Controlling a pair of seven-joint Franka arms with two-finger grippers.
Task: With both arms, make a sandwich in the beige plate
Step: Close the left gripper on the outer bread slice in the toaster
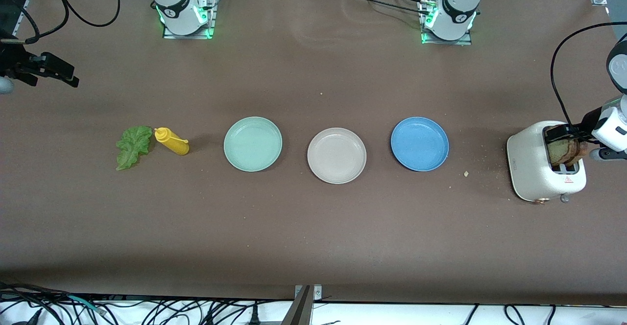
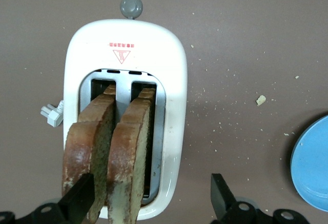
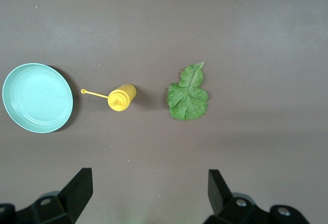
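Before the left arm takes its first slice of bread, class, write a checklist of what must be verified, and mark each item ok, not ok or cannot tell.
1. Beige plate has nothing on it, between the green plate and the blue plate: ok.
2. Two bread slices stand upright in the toaster slots: ok.
3. Left tool open, over the toaster: ok.
4. One slice sits between its fingers: cannot tell; one finger overlaps a slice.
5. Right tool open, waiting above the table by the lettuce leaf: ok.
6. Lettuce lies flat, clear of the yellow bottle: ok.
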